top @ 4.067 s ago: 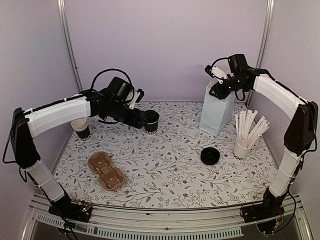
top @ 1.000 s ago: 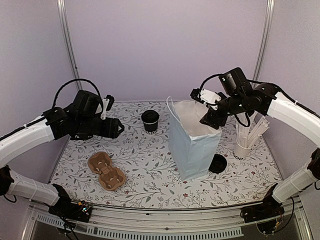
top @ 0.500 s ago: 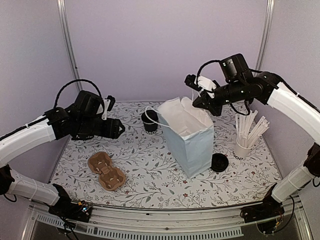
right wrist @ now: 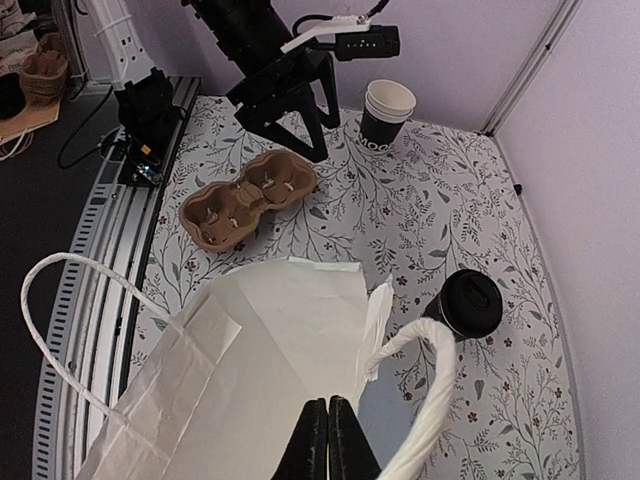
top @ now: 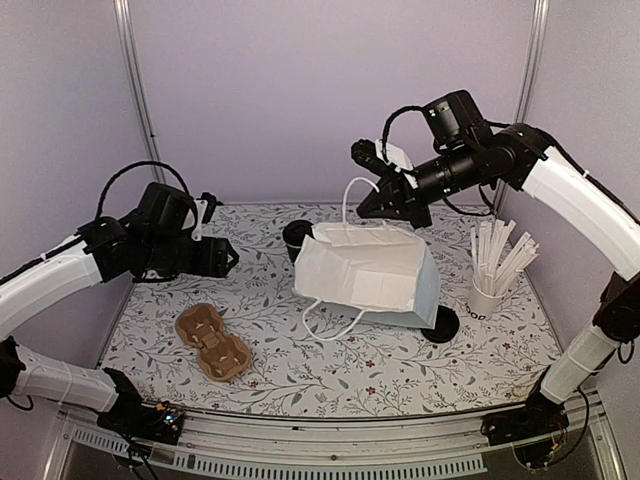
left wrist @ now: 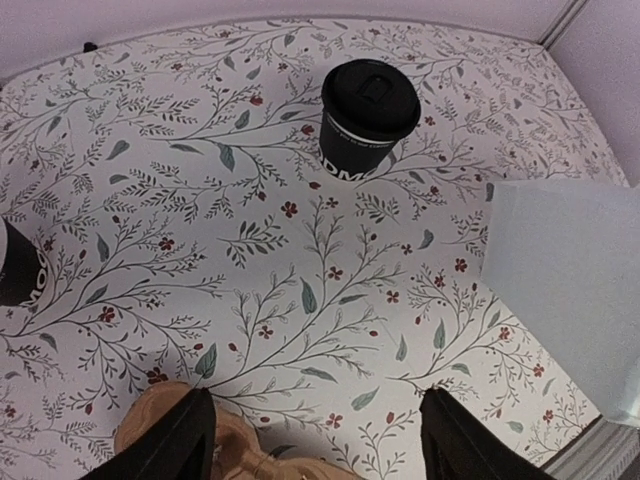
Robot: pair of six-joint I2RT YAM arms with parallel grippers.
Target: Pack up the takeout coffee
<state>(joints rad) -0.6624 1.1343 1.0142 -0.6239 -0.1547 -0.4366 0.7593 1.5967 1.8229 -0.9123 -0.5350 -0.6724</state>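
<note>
The takeout coffee [top: 297, 238], a small black cup with its black lid on, stands at the back middle of the table, just behind the bag's mouth. It also shows in the left wrist view [left wrist: 368, 115] and the right wrist view [right wrist: 468, 305]. The pale-blue paper bag [top: 370, 275] is tipped over, mouth to the front. My right gripper [top: 385, 203] is shut on the bag's upper rim [right wrist: 300, 340] beside a white rope handle. My left gripper [top: 225, 258] is open and empty, above the table left of the cup [left wrist: 320, 450].
A brown cup carrier [top: 212, 342] lies front left. A loose black lid [top: 441, 326] sits under the bag's right end. A white cup of wooden stirrers [top: 490, 275] stands at the right. Another black cup [left wrist: 15, 265] stands at the far left.
The bag has gone from upright to tipped over, mouth to the front, as my right gripper swung up and left with its rim. My left arm has moved left, away from the cup.
</note>
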